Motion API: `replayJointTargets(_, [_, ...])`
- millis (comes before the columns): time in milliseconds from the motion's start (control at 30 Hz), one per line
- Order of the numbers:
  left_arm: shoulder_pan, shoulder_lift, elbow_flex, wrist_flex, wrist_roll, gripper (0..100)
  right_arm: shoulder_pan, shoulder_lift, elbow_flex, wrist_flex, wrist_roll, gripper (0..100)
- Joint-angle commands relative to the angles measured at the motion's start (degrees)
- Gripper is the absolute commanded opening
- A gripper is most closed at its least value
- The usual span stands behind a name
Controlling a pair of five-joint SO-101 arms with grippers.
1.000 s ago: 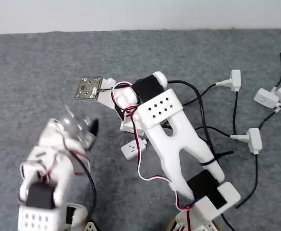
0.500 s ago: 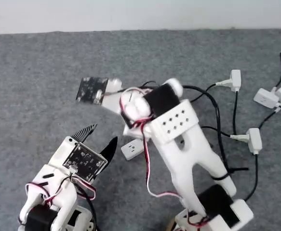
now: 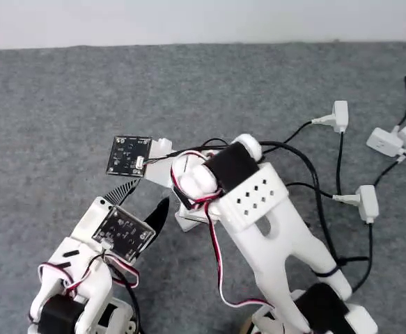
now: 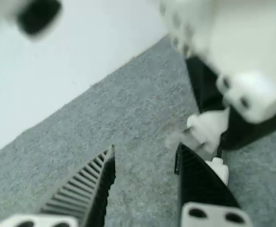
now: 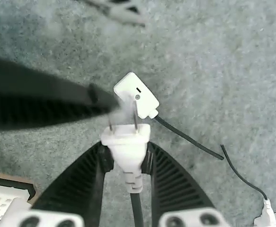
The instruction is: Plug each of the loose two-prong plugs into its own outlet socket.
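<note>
Right end effector [image 5: 126, 151] and plug [image 5: 126, 138] drew back over the socket [image 5: 137, 97]; left end effector [image 4: 146, 152] swung toward it.

A white two-prong plug [image 5: 126, 139] is held between the fingers of the right gripper [image 5: 126, 153], with its black cord running back between them. The prongs are pointed at a white outlet socket [image 5: 137, 96] lying on the grey table [image 5: 232, 56] just ahead, its own black cord attached. There is no contact between prongs and socket.

In the high view, an upper corded piece [image 3: 339, 115] and a lower corded piece [image 3: 366, 202], both white, are seen apart. Paired white blocks [image 3: 385, 141] lie touching at the edge.
</note>
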Motion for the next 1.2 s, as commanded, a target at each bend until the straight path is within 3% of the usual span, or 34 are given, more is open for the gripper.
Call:
replayJointTargets(0, [0.26,-0.44,2.77,-2.9,-0.53,20,-2.24,-3.47,0.0,1.01,-0.79,0.9])
replayJointTargets(400, [0.18,-0.53,6.02,-3.25,-0.53,20,-5.58,-3.56,0.0,1.98,-3.34,0.9])
replayJointTargets(767, [0.26,-0.53,-6.55,7.12,-0.53,20,-0.66,-3.47,0.0,1.63,-2.02,0.9])
replayJointTargets(1167, [0.35,-0.53,-9.01,7.74,-0.44,20,-1.27,-4.18,7.12,-1.71,-1.93,0.9])
